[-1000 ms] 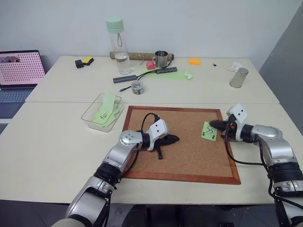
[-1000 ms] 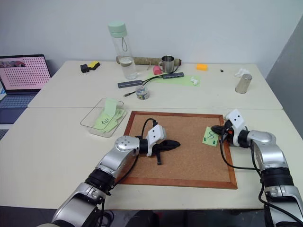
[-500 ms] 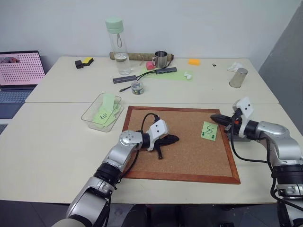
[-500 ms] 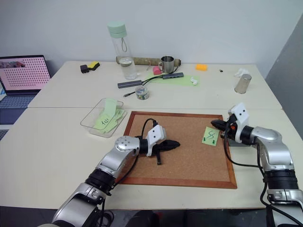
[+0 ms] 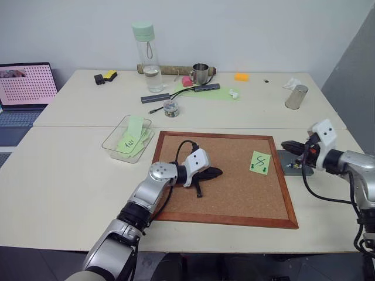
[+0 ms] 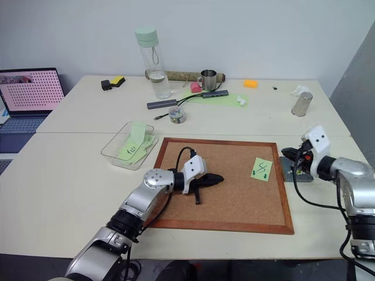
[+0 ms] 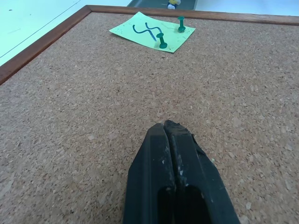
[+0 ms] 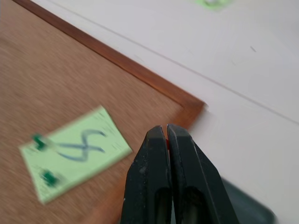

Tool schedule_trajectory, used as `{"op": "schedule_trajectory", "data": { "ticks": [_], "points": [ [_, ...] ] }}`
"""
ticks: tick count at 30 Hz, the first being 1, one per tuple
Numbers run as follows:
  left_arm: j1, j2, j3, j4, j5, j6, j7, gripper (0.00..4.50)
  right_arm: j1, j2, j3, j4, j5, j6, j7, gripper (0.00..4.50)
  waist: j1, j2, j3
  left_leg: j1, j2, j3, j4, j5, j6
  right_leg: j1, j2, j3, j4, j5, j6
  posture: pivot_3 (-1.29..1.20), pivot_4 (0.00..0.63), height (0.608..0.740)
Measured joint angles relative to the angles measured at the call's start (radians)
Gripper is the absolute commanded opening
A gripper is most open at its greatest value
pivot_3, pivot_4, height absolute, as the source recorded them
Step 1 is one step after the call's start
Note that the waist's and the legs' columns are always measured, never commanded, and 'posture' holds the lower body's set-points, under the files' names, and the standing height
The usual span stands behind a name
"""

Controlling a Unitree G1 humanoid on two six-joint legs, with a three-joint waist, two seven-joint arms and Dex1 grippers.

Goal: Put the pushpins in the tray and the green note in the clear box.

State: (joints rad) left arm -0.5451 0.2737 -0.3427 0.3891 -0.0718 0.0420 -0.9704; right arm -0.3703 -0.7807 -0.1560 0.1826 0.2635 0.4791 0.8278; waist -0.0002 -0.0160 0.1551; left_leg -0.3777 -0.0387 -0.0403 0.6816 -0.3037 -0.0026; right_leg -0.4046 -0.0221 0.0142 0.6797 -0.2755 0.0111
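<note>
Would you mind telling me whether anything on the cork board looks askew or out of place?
The green note sits tilted on the cork near the board's frame, held by two green pushpins along one edge. A black cable from the left arm trails on the cork beside the left gripper. Nothing looks spilled or damaged.

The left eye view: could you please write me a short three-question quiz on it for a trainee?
1. True or false: the light green square note with the black squiggle already lies in the shallow clear plastic box.
2. Choose one: how many green pushpins stand in that note? A one, B two, C four.
3. Fill in: the left gripper of two black fingers, shut, rests on the wood-framed brown board, whose surface is ___.

Key: 1 false; 2 B; 3 cork.
</note>
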Motion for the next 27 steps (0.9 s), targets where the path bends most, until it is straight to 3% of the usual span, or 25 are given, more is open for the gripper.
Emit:
{"op": "schedule_trajectory", "data": {
  "ticks": [2,5,16,22,27],
  "points": [
    [0.0,-0.001,0.0,0.002,0.001,-0.004,0.0,0.0,0.001,0.002,0.004,0.038,-0.026,0.0,-0.036,0.02,0.0,0.001,-0.001,0.0,0.0,0.0,0.0,0.0,0.0,0.0,0.0,0.0,0.0,0.0,0.0,0.0,0.15,0.74],
    [0.0,-0.002,0.0,0.006,0.002,-0.007,0.0,0.0,-0.005,0.004,0.013,0.073,-0.054,0.0,-0.073,0.55,0.0,0.001,-0.001,0.0,0.0,0.0,0.0,0.0,0.0,0.0,0.0,0.0,0.0,0.0,0.0,0.0,0.15,0.74],
    [0.003,-0.001,0.0,0.005,0.004,-0.009,0.001,0.0,-0.021,0.01,0.01,0.104,-0.044,0.007,-0.087,2.87,0.0,0.002,-0.002,0.0,0.0,0.0,0.0,0.0,0.0,0.0,0.0,0.0,0.0,0.0,0.0,0.0,0.15,0.74],
    [0.006,0.0,0.001,0.003,0.004,-0.009,0.0,0.0,0.101,-0.041,0.045,-0.159,0.035,0.008,0.104,2.87,0.0,0.002,-0.002,0.0,0.0,-0.001,-0.001,0.0,0.0,0.001,0.0,0.0,0.0,-0.001,0.001,0.0,0.15,0.74],
    [0.005,0.002,0.003,0.005,0.005,-0.009,0.0,0.0,0.155,-0.029,0.106,-0.24,0.053,0.011,0.157,2.87,0.0,0.002,-0.003,0.001,0.0,-0.001,0.0,0.0,0.0,0.001,0.0,0.0,0.0,-0.001,0.001,0.0,0.15,0.74]
  ]
}}
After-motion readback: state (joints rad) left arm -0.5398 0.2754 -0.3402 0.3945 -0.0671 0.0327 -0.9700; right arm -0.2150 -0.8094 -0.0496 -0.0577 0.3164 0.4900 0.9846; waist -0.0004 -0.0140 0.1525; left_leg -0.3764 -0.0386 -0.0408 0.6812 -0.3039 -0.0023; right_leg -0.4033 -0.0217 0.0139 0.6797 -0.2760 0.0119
